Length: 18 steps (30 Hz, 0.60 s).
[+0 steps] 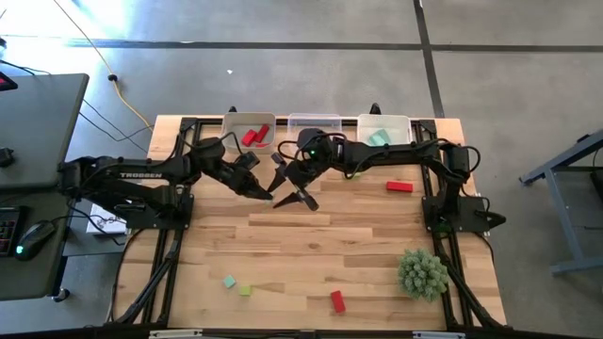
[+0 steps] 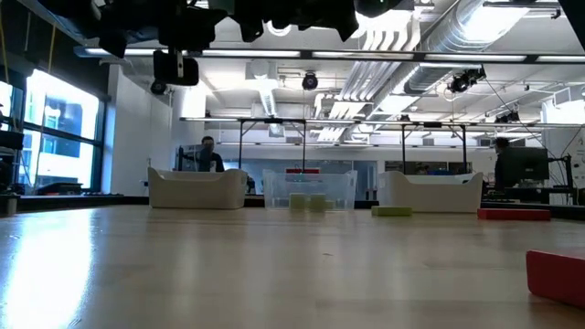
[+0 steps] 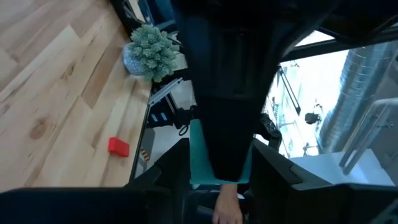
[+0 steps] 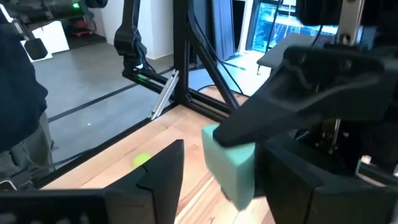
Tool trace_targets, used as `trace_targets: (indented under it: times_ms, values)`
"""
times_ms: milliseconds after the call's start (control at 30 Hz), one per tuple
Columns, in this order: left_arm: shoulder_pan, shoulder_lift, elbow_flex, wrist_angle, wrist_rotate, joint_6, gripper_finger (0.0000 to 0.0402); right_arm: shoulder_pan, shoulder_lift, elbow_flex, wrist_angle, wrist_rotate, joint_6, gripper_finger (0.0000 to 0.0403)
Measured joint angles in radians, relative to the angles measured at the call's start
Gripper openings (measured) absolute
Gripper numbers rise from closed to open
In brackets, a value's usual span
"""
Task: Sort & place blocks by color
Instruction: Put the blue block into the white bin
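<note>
Both grippers meet above the middle of the table. My left gripper (image 1: 266,191) comes from the left, points level and is shut on a teal block (image 4: 231,167). My right gripper (image 1: 288,179) reaches in from the right. It is open, and its two fingers stand on either side of the same block, with a gap showing at one finger (image 4: 163,167). In the left wrist view the right gripper's dark body covers most of the block (image 3: 199,155). Loose blocks lie on the table: red (image 1: 399,186), red (image 1: 337,300), teal (image 1: 229,281), yellow-green (image 1: 245,290). My left gripper pinches the teal block between its two fingers, on two opposite faces (image 3: 198,163). The fingers come in level from the table's left. The block is lifted clear, well above the table. One left finger (image 4: 292,93) lies over the block's top in the right wrist view.
Three bins stand along the far edge. The white one on the left (image 1: 233,125) holds red blocks, the middle one (image 1: 314,121) is clear, and the white one on the right (image 1: 400,125) holds teal blocks. A spiky green plant ball (image 1: 422,273) sits near the right front. The near middle of the wooden table has a few small blocks on it.
</note>
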Motion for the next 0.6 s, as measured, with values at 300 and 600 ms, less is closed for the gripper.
trace_targets:
  times_ms: [300,600]
  values:
    - [0.000,0.017,0.000,0.006,0.010,0.008,0.0108,0.007,0.000,0.000,-0.006,0.027,-0.011,0.0083]
    - [-0.001,0.017,0.000,0.005,0.018,0.008,0.0110,0.010,0.000,0.000,-0.011,0.039,-0.038,0.0055]
